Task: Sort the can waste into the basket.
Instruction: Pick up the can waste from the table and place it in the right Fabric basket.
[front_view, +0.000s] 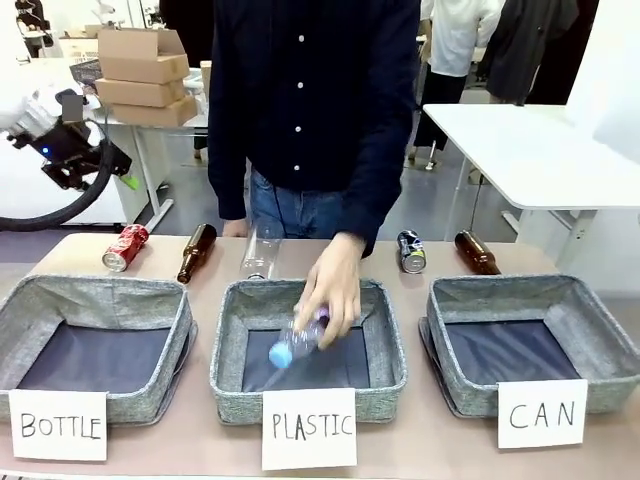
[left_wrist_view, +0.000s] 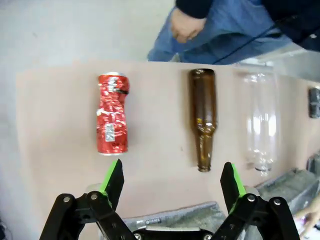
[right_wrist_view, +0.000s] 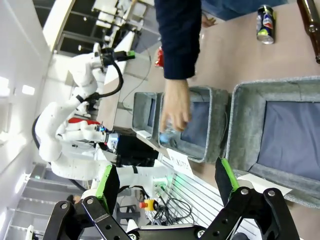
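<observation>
Bench (front_view: 50, 258), three bins in a near row, loose items along the far edge.

- Red can (front_view: 125, 247) (left_wrist_view: 112, 120): crushed, lying far left behind the BOTTLE bin (front_view: 100, 290). Bare bench on its left. A brown bottle (front_view: 196, 252) lies near on its right, not touching.
- Black can (front_view: 411, 251) (right_wrist_view: 265, 24): lying at the far edge, between the PLASTIC bin (front_view: 225, 380) and the basket (front_view: 500, 290). A second brown bottle (front_view: 477, 252) lies near on its right.
- Basket: right end of the row, "CAN" card on its near wall, dark lining showing.
- Clear bottle (front_view: 262, 250): behind the PLASTIC bin.
- Person's hand (front_view: 330, 290): over the PLASTIC bin, holding a plastic bottle (front_view: 290, 345).
- Left gripper (front_view: 122, 178) (left_wrist_view: 171, 180): fingers wide, holding nothing, raised over the left end.
- Right gripper (right_wrist_view: 165, 180): fingers wide, holding nothing.
</observation>
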